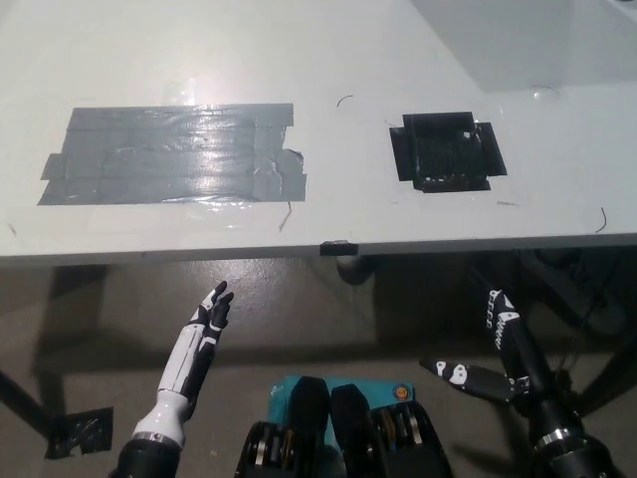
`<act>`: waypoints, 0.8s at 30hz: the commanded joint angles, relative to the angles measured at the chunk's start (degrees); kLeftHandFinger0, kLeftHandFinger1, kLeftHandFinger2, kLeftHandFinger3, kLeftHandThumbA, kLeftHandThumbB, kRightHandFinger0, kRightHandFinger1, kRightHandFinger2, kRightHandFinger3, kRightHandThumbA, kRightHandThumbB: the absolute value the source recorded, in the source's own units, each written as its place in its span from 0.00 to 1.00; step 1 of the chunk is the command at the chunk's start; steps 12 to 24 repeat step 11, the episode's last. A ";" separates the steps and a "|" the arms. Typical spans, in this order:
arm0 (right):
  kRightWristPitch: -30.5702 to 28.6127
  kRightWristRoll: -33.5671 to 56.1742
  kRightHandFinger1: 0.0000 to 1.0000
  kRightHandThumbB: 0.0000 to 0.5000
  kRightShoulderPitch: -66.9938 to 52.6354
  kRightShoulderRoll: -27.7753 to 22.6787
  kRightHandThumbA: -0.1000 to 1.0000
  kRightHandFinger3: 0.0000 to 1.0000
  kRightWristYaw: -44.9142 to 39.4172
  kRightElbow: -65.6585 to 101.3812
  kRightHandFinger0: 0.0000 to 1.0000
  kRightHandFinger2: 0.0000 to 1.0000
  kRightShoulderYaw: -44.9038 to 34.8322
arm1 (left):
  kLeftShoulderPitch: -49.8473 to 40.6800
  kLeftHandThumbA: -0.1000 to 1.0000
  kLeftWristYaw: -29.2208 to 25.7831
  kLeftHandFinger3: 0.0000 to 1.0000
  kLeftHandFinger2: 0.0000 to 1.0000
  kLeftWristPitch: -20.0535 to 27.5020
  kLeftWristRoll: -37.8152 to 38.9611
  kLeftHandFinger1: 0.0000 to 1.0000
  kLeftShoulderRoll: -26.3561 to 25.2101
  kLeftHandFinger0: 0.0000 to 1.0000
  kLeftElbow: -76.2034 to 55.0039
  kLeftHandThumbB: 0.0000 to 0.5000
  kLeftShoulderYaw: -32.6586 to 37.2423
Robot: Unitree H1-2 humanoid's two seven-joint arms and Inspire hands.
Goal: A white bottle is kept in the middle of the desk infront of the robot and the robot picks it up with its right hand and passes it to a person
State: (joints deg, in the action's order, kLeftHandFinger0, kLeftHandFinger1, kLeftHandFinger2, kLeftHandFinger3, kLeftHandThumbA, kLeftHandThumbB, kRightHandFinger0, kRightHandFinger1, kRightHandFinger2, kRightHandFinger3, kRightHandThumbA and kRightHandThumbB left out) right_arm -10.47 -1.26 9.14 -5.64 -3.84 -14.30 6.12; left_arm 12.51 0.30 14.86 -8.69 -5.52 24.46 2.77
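Below the worktop (328,40) edge, at about 5 o'clock, the black right robot hand (493,349) hangs with fingers spread, holding nothing. At 7 o'clock the white left robot hand (211,314) rests, fingers straight and apart, also without load. On the worktop lie a grey tape patch (174,154) at 10 o'clock and a black tape square (446,151) at 2 o'clock. No white bottle shows, and no writing is readable; small marks on the black hand are perhaps only white joints.
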 commanded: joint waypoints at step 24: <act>-5.04 -0.63 1.00 0.73 1.42 -1.03 1.00 1.00 -2.27 -0.97 1.00 1.00 0.23 | 0.52 1.00 -0.97 1.00 1.00 2.56 -0.41 1.00 0.08 1.00 -1.15 0.21 0.14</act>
